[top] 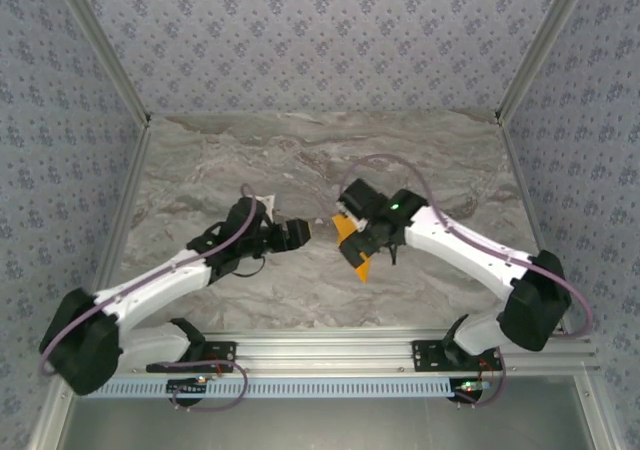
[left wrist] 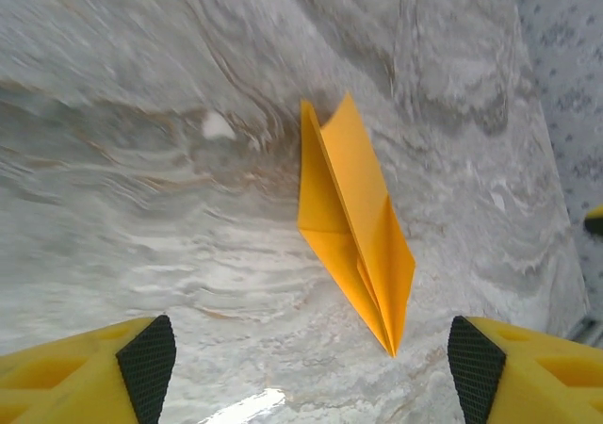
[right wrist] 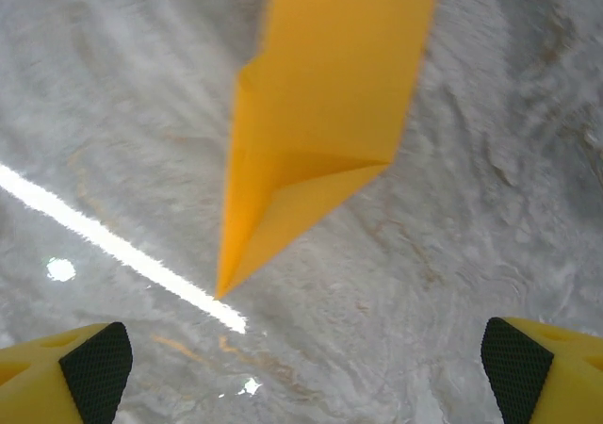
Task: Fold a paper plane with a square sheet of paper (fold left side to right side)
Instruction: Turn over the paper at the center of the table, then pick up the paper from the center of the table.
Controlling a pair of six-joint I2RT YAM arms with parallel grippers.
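On table (top: 300, 150) | paper plane (left wrist: 363, 217): narrow orange creased dart | left gripper (left wrist: 311, 363), right gripper (right wrist: 306, 375): released

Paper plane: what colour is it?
The plane is plain bright orange; the left wrist view shows it best.

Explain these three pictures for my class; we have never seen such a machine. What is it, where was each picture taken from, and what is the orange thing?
This is a robot: two jointed arms bolted at the near edge of a marble-patterned table. The wide picture comes from a fixed camera above and behind them. The other two come from a small camera on each wrist; the yellow, black-padded fingers in the bottom corners belong to that arm's own hand. The orange thing is a paper plane, folded into a narrow dart, lying on the table in front of both hands. The left hand and the right hand are both open; neither holds the plane.
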